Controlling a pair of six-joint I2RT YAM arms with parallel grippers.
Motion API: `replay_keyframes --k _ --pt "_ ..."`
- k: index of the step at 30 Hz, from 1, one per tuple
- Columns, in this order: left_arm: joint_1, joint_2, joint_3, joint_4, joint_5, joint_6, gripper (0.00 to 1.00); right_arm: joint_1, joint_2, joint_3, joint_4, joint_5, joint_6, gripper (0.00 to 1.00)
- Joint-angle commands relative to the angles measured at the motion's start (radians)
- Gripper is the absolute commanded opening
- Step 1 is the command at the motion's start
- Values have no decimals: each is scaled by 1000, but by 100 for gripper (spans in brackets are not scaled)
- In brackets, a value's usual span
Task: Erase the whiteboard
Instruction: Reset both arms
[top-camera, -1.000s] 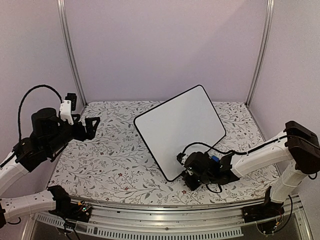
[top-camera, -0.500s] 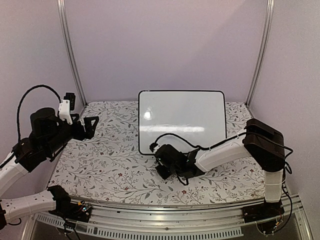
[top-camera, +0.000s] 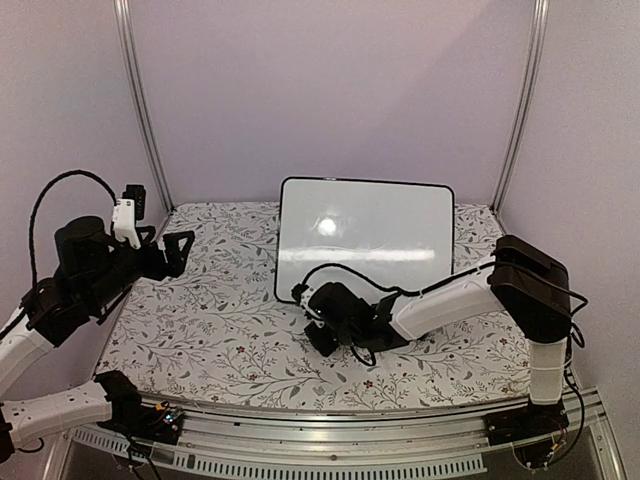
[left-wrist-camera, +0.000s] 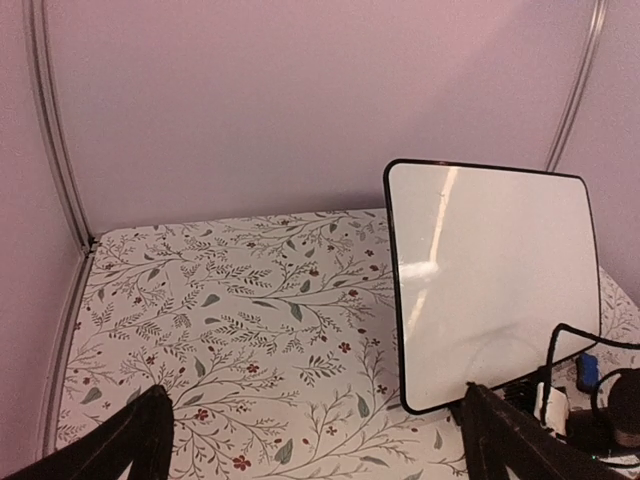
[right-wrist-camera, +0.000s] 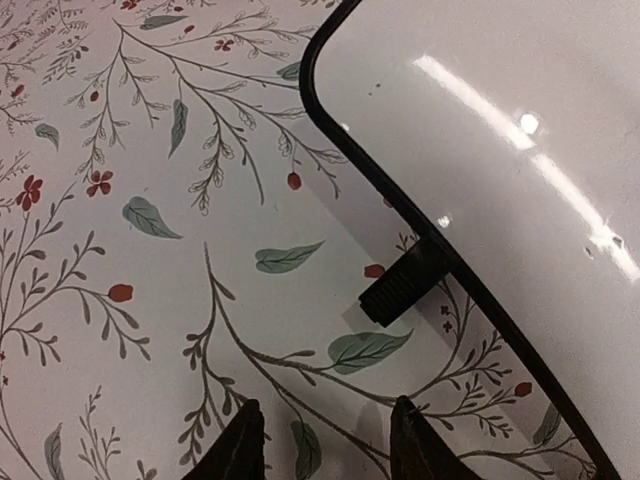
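The whiteboard (top-camera: 365, 240) sits at the back-centre of the table. It is a flat rectangle with a glossy white face, a thin black rim and rounded corners. Its lower edge is just beyond my right gripper (top-camera: 318, 338). Lamp glare sits on the gloss, with one faint streak across the middle. I can't tell if the streak is marker or a reflection.

The right wrist view catches only one rounded corner of the board, with the rest cut off by the frame. A short ribbed black foot (right-wrist-camera: 403, 285) pokes out under the rim there, so the edge is raised off the cloth. A few tiny dark specks near that corner are too small to read. I can't tell how steeply the board tilts.

The tablecloth (top-camera: 220, 310) is matte white, printed with grey-green leafy sprigs and small red flowers. Brushed metal posts (top-camera: 140, 110) stand against a plain lilac wall (top-camera: 330, 90).

My right gripper's two dark fingertips are apart over bare cloth, touching nothing. My left gripper (top-camera: 182, 250) hangs over the left side of the table, well apart from the board. Its jaws are spread wide with nothing held, and only the tips show at the bottom corners of its wrist view.

A black cable (top-camera: 345, 272) loops over my right wrist and hides part of the board's lower edge. In the left wrist view a small blue bit (left-wrist-camera: 587, 368) sits among that wiring, and I can't tell what it is.
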Motion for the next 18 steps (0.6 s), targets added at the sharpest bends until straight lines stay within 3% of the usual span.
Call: replay_keyframes --k 1,7,14,18 --pt "14 -4 -16 22 12 12 100 19 -160 -52 -42 -78 -5 50" --pt "15 6 -17 26 31 13 100 25 -432 -152 -132 -61 -20 97" --pt "15 27 -17 28 54 16 100 -11 -762 -180 -362 119 25 99" --pt "16 32 -19 30 68 18 100 -116 -911 -185 -489 124 90 99"
